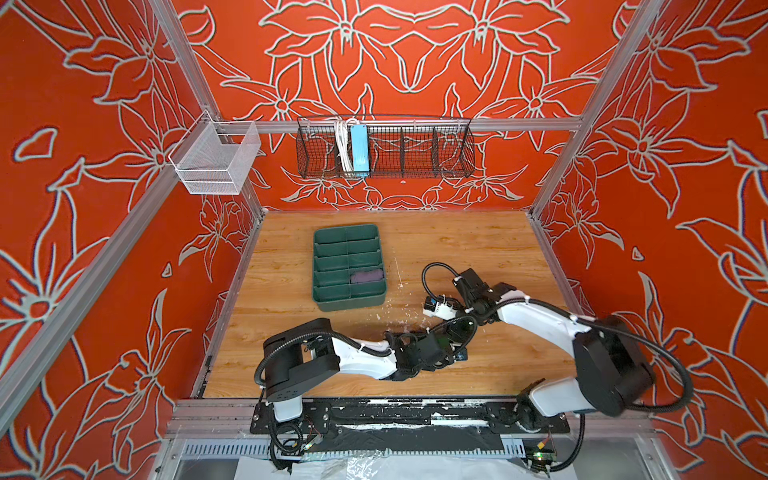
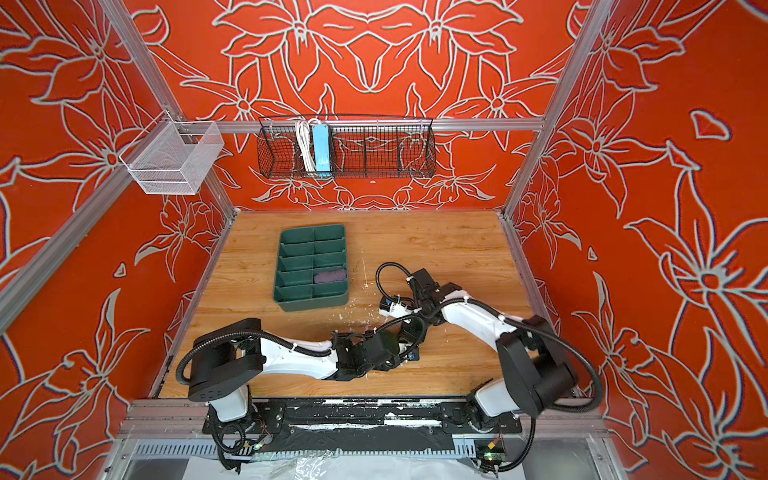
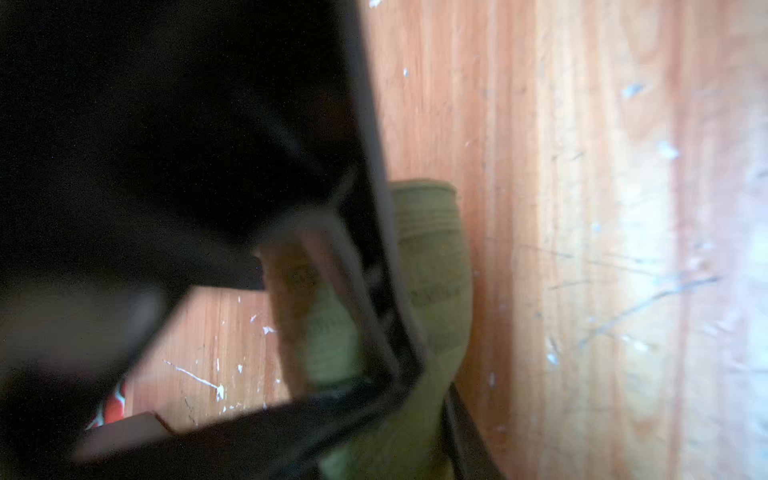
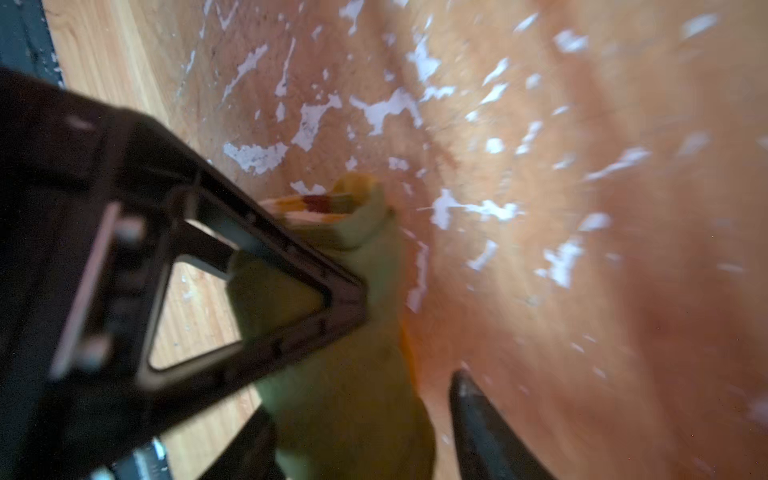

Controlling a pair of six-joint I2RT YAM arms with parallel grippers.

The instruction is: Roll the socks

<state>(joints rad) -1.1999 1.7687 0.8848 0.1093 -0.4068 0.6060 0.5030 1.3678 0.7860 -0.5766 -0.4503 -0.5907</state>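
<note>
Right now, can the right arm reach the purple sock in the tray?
Probably yes: the purple sock sits in the open tray nearby, nothing between, though the right pincer straddles the green sock.

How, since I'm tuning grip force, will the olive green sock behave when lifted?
Likely floppy: the olive green sock bends and creases in both wrist views. Probably light and grippy, being soft knit. Its rolled-looking end may loosen.

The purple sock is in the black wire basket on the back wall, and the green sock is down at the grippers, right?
Wrong place: both top views show the purple sock lying in a compartment of the dark green tray, not up on the wall. The part about the green sock is right, as the wrist views show.
</note>
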